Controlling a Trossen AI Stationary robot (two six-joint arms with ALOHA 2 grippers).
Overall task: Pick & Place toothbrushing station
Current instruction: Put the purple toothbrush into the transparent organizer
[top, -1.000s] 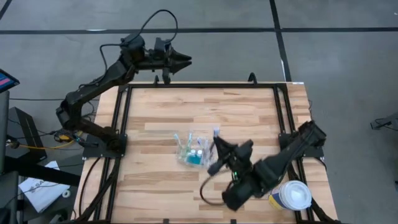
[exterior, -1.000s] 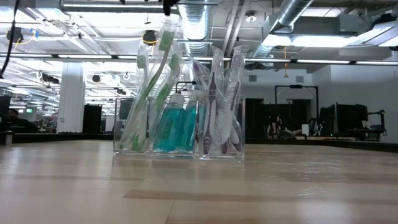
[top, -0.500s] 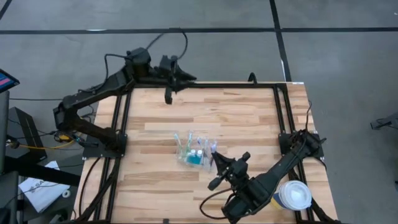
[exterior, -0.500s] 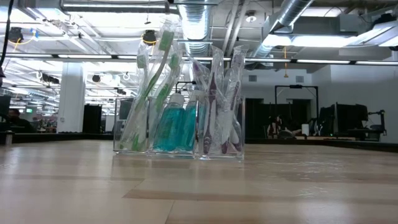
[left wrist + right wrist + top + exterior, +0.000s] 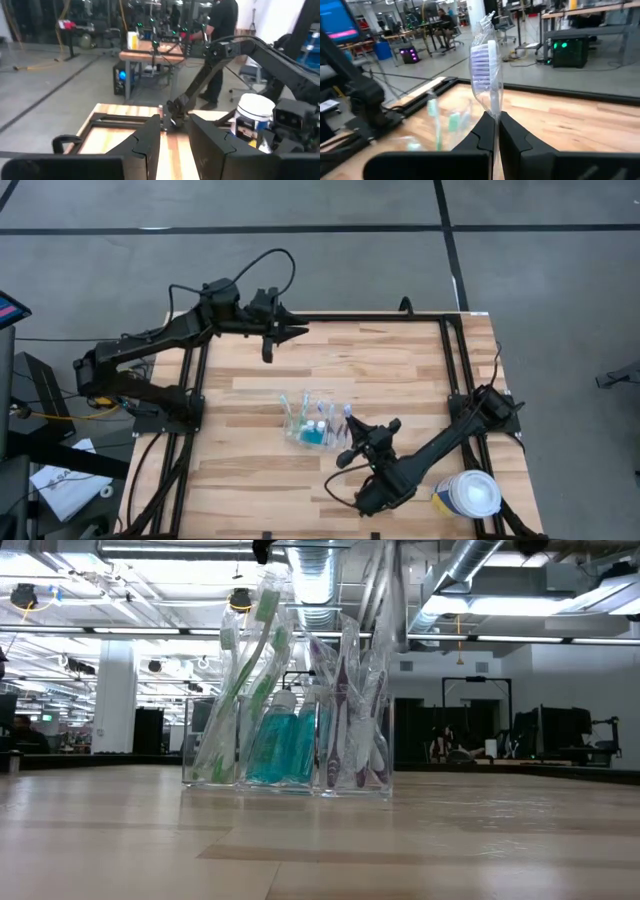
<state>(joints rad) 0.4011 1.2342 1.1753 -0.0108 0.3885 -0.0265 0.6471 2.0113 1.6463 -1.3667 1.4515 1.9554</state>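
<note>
- Toothbrushing station point(image 5: 312, 423) stood upright on the table point(image 5: 400, 370), roughly mid-table. Clear holder, several compartments side by side: wrapped toothbrushes at both ends, teal bottles in the middle section, seen best in the low view point(image 5: 288, 710).
- Right gripper point(image 5: 347, 427) sat just beside the station, on the side toward the white-lidded tub point(image 5: 471, 494). Jaws were pressed together on a wrapped toothbrush point(image 5: 485, 70) with a purple-bristled head, gripped high on the handle, head pointing up and away from the jaws.
- In the low view that brush looked to hang over the station's purple-brush end compartment; whether its tip was already inside the rim, cannot tell.
- Key relation: the station lay directly beside the right jaws, away from the tub. The brush's long axis was near vertical with a slight tilt, roughly parallel to the brushes already stowed. My read: the next move would be a short approach plus a drop into that end slot, with wrapper snag on the rim as the main risk.
- Right arm was far nearer the station than the left.
- Left gripper point(image 5: 290, 333) waited at the table's far edge, well apart from the station, nothing between its jaws, which stood partly apart point(image 5: 172, 135).
- A person stood in the room behind, clear of the table.
</note>
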